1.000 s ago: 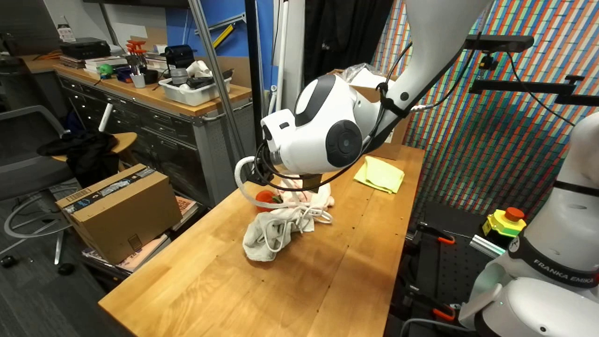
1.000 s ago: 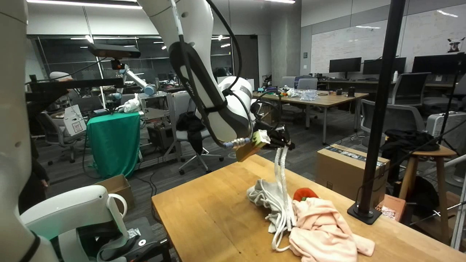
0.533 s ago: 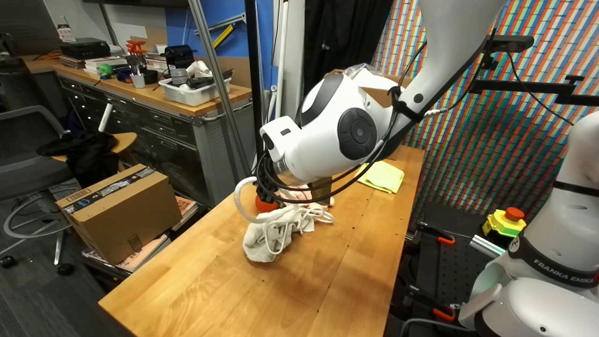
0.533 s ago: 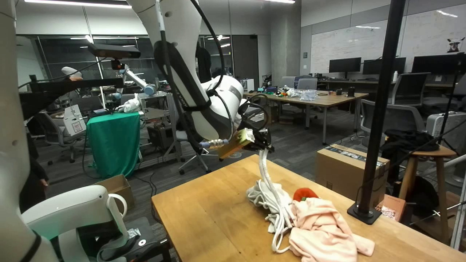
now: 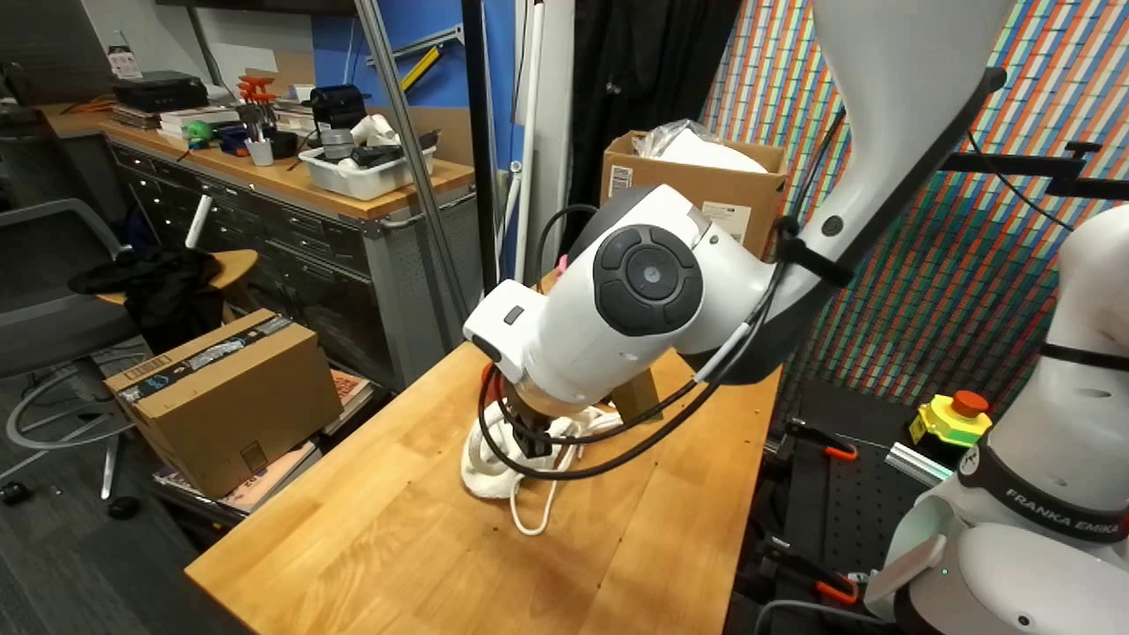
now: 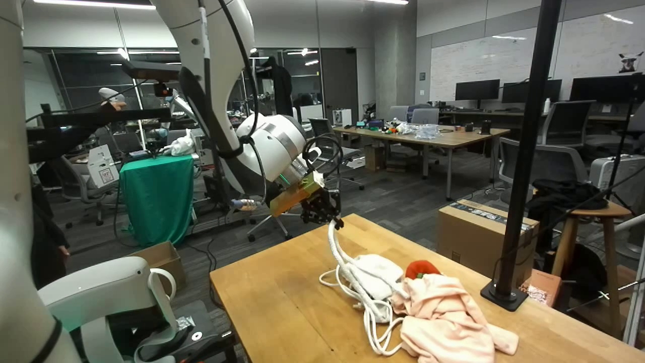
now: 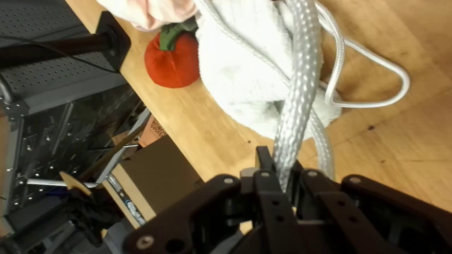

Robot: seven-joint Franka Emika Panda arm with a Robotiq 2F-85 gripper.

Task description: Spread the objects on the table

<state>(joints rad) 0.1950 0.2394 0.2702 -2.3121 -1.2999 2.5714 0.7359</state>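
Bench (image 5: 379, 538), long, rectangular, light wooden planks: lower part of the frame in both exterior views.

My gripper (image 7: 284, 165), black, two-fingered: lower centre of the wrist view, above the bench; jaws drawn narrow, pinching a thin white braided cord (image 7: 300, 74).

The cord: two strands run from my gripper down to a whitish, fuzzy cloth rag (image 7: 240, 70). One length crosses the rag; a loose loop lies on the bench to its right in the wrist view.

The rag: rumpled, upper centre of the wrist view, on the bench.

Small red ball (image 7: 173, 67), soft fabric: upper left of the wrist view, on the bench, just beside the rag; whether they touch I cannot tell.

Small dark green piece (image 7: 172, 37), soft: at the ball's upper edge in the wrist view.

Pale pink cloth (image 6: 448, 317), soft, crumpled: lower right of the frame in an exterior view, on the bench next to the rag, bottom edge cut off.

Black upright post (image 6: 521, 176), square base: right of that frame, standing on the bench.

Brown cardboard box with printed tape (image 5: 229, 406): left of the frame in an exterior view, apart from the bench.
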